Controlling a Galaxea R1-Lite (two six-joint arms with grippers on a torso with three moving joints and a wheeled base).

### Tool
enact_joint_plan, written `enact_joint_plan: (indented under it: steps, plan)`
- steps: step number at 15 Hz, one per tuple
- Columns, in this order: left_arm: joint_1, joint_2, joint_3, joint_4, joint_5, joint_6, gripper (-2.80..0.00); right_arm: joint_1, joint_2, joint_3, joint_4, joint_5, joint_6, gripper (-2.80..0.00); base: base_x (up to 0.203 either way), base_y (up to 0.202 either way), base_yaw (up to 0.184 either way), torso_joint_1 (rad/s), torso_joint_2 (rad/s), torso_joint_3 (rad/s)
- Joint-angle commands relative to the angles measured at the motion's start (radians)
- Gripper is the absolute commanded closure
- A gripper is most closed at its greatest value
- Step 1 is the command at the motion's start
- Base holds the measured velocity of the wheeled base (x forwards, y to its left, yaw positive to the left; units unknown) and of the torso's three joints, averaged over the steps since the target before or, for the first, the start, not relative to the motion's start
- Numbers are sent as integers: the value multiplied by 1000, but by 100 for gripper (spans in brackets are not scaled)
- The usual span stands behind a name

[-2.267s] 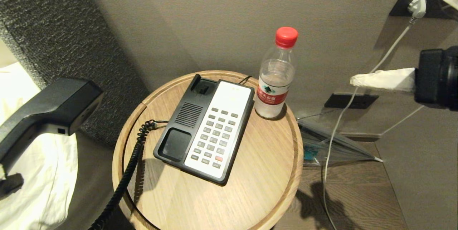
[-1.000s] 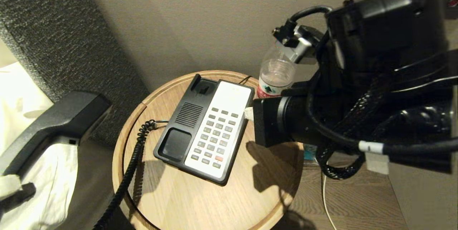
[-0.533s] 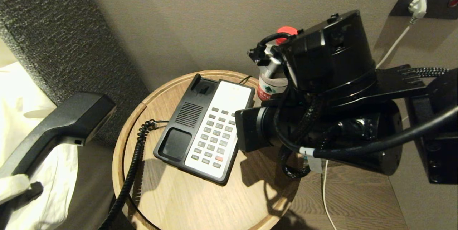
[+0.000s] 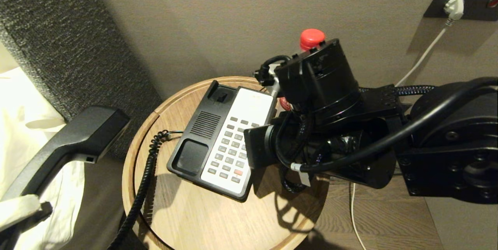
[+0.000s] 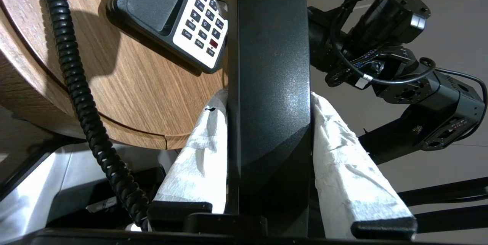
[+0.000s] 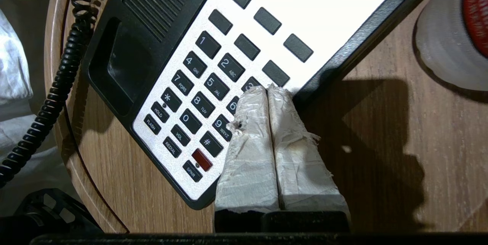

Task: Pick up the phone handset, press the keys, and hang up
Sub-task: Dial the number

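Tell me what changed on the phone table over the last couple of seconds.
The right gripper swung in from the right, fingers shut, its tips now over the phone base keypad. The phone handset, clamped in the left gripper, drifted slightly. Base, bottle, table unmoved.

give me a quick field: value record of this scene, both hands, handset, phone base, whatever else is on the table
left hand: shut on the phone handset, holding it off the table's left edge
right hand: shut, wrapped fingertips together over the keypad, at the 3 key; contact cannot be told
phone base: on the round wooden table, handset cradle empty
coiled cord: runs from the base's left side over the table's front-left edge
water bottle: behind the right arm, only its red cap and a bit of its red label visible in the head view
task stage: handset lifted, key pressing under way, not yet hung up
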Motion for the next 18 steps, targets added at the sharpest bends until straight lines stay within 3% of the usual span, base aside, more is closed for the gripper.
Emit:
enact_joint_plan:
  steps: [1,18]
  plan:
    - [0,-1,3,1,-1,-4,0,0,21,-17,1,-2,3,0,0,0,0,0,0,0]
    - [-1,-2,26,-1,-4,-4,0,-9,23,-29,3,-11,6,0,0,0,0,0,0,0]
